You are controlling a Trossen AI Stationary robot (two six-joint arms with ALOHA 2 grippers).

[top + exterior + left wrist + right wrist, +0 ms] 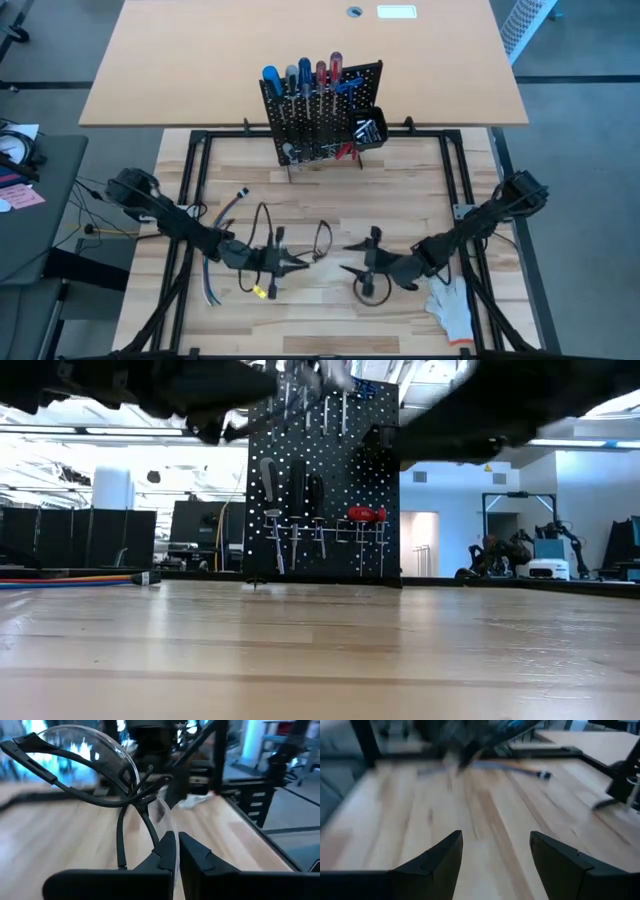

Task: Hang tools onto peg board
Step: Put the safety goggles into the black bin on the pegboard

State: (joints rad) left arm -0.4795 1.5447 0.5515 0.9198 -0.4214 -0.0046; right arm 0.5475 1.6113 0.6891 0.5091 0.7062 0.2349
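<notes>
Left gripper (175, 851) clenched on clear safety glasses (95, 765), lifted over the table (400, 200); right gripper (495, 852) released, empty, facing it; peg board (325, 115) behind holds screwdrivers (300, 78)

**Two dark arms, black throughout**

Both arms are matt black, built of slim tubular links joined by bulkier rounded joint housings. The left gripper (297, 263) and the right gripper (352, 257) each end in two black fingers (432, 862), flat-faced wedges with angular, tapered tips that rise from a broad black cross-bar at the wrist.
</notes>
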